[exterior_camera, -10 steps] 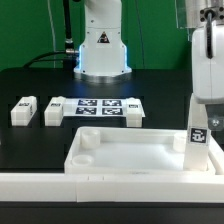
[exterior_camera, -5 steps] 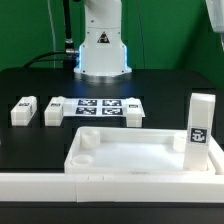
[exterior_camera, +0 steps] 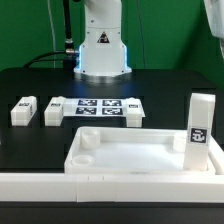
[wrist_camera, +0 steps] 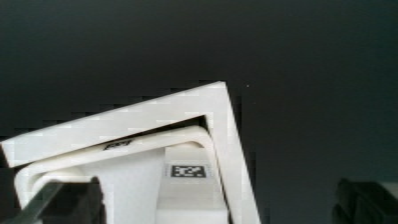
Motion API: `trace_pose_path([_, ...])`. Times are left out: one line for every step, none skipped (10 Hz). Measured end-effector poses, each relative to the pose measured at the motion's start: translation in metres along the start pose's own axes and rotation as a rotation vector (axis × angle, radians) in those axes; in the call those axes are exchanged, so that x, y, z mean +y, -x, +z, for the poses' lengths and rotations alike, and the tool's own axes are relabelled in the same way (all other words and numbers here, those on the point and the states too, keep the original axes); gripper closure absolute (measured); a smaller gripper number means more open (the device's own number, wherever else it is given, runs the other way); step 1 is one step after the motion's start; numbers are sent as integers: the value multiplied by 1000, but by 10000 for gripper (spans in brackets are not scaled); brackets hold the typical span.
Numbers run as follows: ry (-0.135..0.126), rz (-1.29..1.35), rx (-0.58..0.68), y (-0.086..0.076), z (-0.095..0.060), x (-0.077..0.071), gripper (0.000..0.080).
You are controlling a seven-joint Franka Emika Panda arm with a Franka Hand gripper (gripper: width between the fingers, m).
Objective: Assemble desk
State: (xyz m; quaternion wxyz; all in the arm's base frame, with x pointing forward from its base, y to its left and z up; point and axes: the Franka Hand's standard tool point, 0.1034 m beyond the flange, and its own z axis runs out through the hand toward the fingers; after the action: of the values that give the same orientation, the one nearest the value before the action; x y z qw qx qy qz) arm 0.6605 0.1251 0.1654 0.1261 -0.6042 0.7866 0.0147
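Observation:
The white desk slab (exterior_camera: 76,152) lies at the front with its rim and round corner sockets facing up. One square leg (exterior_camera: 201,122) with a tag stands upright in the corner at the exterior view's right. Two more legs (exterior_camera: 23,110) (exterior_camera: 53,111) lie on the black table at the left. In the wrist view my gripper (wrist_camera: 214,208) is open high above the standing leg (wrist_camera: 169,185) and the slab corner (wrist_camera: 125,125). Its dark fingers (wrist_camera: 61,205) stand wide apart on either side, touching nothing. The fourth leg is at the right end of the marker board.
The marker board (exterior_camera: 100,106) lies flat behind the slab. A long white border rail (exterior_camera: 100,186) runs along the front edge. The robot base (exterior_camera: 103,48) stands at the back centre. A sliver of the arm (exterior_camera: 219,18) shows at the top right corner.
One second ago my gripper was down around the upright leg. It let go and rose out of the exterior view. The leg stays standing in its socket.

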Motion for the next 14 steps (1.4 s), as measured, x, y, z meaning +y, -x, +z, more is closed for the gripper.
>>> trace_pose_path([-7, -54, -5, 2, -6, 2, 150])
trace_pose_path([-7, -77, -7, 0, -11, 12, 150])
trace_pose_path([0, -174, -7, -4, -14, 22, 150])
trace_pose_path([11, -306, -5, -9, -18, 33, 150])
trace_pose_path([25, -433, 12, -12, -14, 41, 150])
trace_pose_path([24, -498, 11, -12, -14, 39, 150])
trace_pose_path([24, -555, 11, -12, -14, 38, 150])
trace_pose_path([25, -659, 10, -12, -14, 38, 150])
trace_pose_path([27, -763, 9, -12, -12, 39, 150])
trace_pose_path([4, -808, 24, -14, 1, 48, 150])
trace_pose_path([14, -943, 29, -20, 13, 66, 150])
trace_pose_path([43, -1059, 25, -29, 22, 82, 150])
trace_pose_path([72, -1145, 21, -36, 31, 97, 150])
trace_pose_path([92, -1208, 35, -34, 34, 104, 150])
